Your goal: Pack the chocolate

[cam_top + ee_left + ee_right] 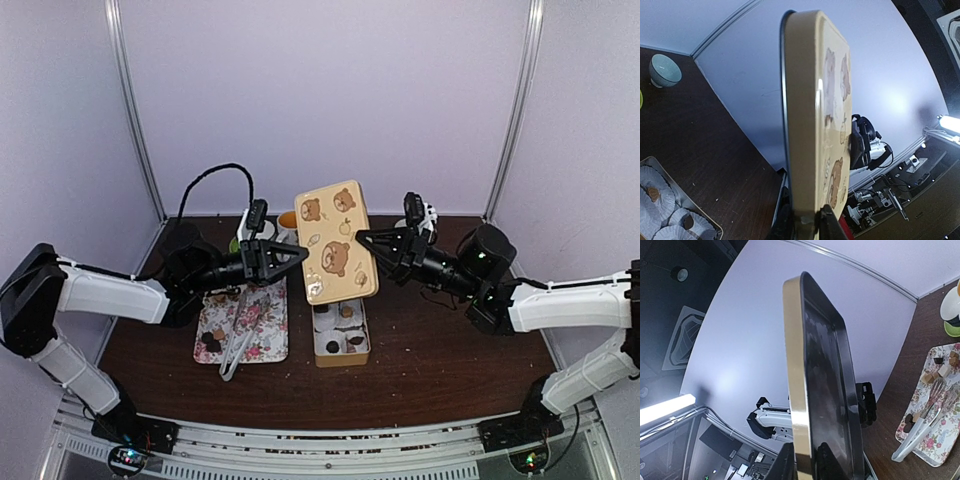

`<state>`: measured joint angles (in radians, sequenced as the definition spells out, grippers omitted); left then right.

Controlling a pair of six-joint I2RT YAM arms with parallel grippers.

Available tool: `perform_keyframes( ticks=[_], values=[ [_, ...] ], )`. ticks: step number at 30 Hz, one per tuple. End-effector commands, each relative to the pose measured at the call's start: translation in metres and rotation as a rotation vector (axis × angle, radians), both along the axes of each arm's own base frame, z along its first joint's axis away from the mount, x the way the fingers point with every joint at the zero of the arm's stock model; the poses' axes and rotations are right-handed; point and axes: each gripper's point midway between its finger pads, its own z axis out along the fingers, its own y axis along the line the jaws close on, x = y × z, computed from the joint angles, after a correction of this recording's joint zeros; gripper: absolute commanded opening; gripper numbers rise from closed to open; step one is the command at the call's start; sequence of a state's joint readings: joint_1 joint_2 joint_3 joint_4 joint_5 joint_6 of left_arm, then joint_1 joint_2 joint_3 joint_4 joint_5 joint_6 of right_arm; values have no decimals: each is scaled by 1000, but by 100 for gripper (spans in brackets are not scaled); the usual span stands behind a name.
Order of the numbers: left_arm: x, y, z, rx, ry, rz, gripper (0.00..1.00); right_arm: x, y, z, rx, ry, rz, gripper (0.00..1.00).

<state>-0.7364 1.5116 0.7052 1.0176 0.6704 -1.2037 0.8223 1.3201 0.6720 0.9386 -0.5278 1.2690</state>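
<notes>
Chocolate (333,347) lies in two places low in the top view: three dark lumps in the one open tin (342,362) at centre, and more on the one floral tray (262,325) just left of it. In the right wrist view I count at least five lumps on that tray, light brown and dark. In the left wrist view two lumps sit in white paper cups (652,175) at lower left.

One pair of silver tongs (238,345) rests across the tray. One tan tin lid (335,240) with bear prints hangs in the air above the tin, between my two arms.

My left gripper (302,256) pinches the lid's left rim, a finger on each face. My right gripper (362,237) has its fingers either side of the right rim; I cannot tell whether they press it.

One pale green bowl (665,70) stands at the upper left of the left wrist view, and one stack of cups (952,310) at the right edge of the right wrist view.

Everything stands on a dark brown wooden table (450,340), closed in by pale lilac walls (320,90) with two metal posts (135,110)
</notes>
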Motion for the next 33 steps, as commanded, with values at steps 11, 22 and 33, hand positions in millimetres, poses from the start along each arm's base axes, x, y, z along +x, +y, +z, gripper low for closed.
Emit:
perform_keyframes(
  ticks=[11,22,33],
  values=[
    [18,-10,-46,89,75,13,7,26,-1,-96,-366,17,-93,18],
    [23,-21,-106,190,173,8,5,34,3,-171,-532,65,-91,21],
    [22,-23,-159,311,220,19,5,37,-3,-234,-687,102,-88,27]
  ],
)
